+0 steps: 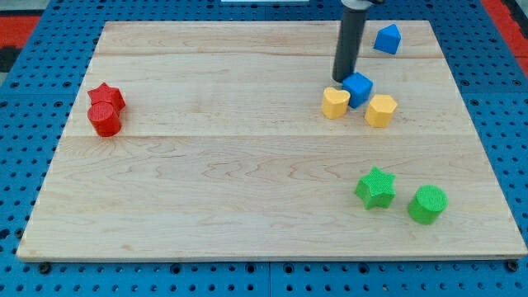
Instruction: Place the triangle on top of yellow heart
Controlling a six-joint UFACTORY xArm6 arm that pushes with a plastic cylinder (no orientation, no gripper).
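The yellow heart lies at the board's right of centre. A blue cube touches its upper right side. The blue triangle sits apart, near the view's top right. My tip stands just above the heart, against the cube's left edge and well to the lower left of the triangle. The dark rod rises from it out of the view's top.
A yellow hexagon lies just right of the cube. A green star and a green cylinder are at the lower right. A red star and a red cylinder touch at the left. The wooden board has edges all round.
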